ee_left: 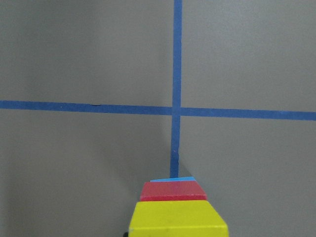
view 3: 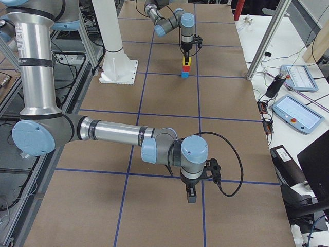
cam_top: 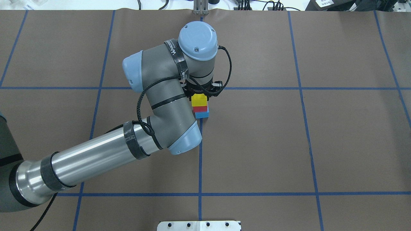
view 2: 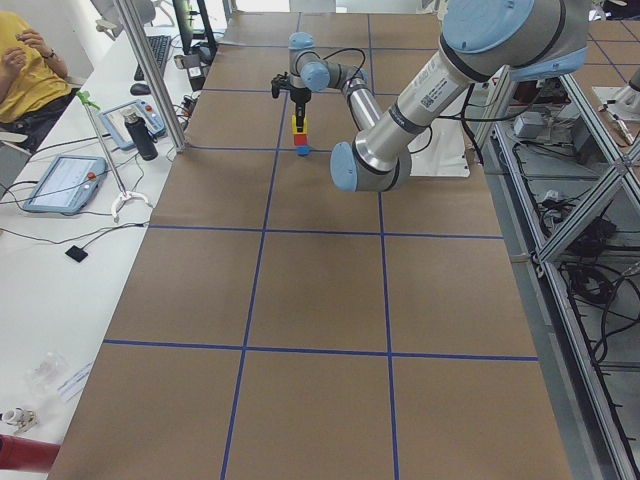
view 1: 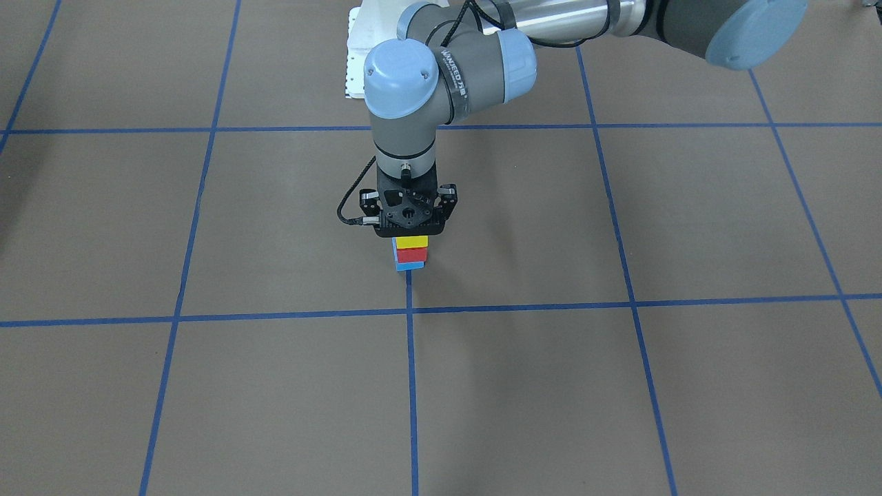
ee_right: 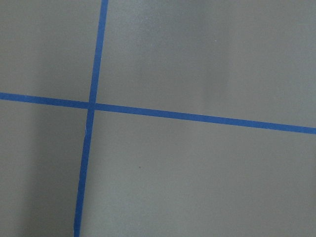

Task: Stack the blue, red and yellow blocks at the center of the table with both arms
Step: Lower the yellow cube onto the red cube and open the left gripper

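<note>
Mid-table: left claw [view 1: 411, 231] at yellow block [view 1: 411, 242]; right claw [view 3: 191, 196] well apart; grips: cannot tell.

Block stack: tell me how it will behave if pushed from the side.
The stack would probably topple or shear: yellow block on red block on blue block, on a single block's footprint. The blocks look rigid and flat-faced, so they should slide, not roll.

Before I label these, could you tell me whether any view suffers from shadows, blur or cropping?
Front-facing: soft shadows on the table, no glare. Left wrist: the yellow block looms close, cropped by the bottom edge. Overhead: evenly lit, sharp.
</note>
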{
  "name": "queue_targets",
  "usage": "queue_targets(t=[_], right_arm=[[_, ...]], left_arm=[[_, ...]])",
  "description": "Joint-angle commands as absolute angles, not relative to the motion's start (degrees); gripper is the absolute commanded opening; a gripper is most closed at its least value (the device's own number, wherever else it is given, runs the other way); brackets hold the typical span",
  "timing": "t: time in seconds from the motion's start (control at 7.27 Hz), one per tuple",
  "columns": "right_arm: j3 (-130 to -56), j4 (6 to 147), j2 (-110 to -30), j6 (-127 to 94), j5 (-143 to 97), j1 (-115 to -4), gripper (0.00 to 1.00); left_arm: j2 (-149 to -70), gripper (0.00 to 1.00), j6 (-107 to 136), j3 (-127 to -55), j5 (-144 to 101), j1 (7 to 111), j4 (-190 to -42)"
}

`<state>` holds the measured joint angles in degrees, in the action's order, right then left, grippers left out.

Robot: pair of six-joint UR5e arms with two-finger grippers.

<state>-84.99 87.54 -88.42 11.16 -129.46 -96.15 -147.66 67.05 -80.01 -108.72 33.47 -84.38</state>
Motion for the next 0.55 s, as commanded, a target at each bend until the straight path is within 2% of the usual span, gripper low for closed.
queue_targets(t=[0.0, 0.41], right_arm=[[-84.99, 87.54, -88.42, 11.16, -129.38, -96.15, 1.0], [-84.99, 87.54, -88.33, 11.16, -129.46, -96.15, 0.99]], left_arm=[[-147.48, 1.0, 66.88, -80.07, -108.72, 33.4, -84.46], [-147.66, 1.0, 67.06, -82.42, -109.07, 33.57, -84.03]])
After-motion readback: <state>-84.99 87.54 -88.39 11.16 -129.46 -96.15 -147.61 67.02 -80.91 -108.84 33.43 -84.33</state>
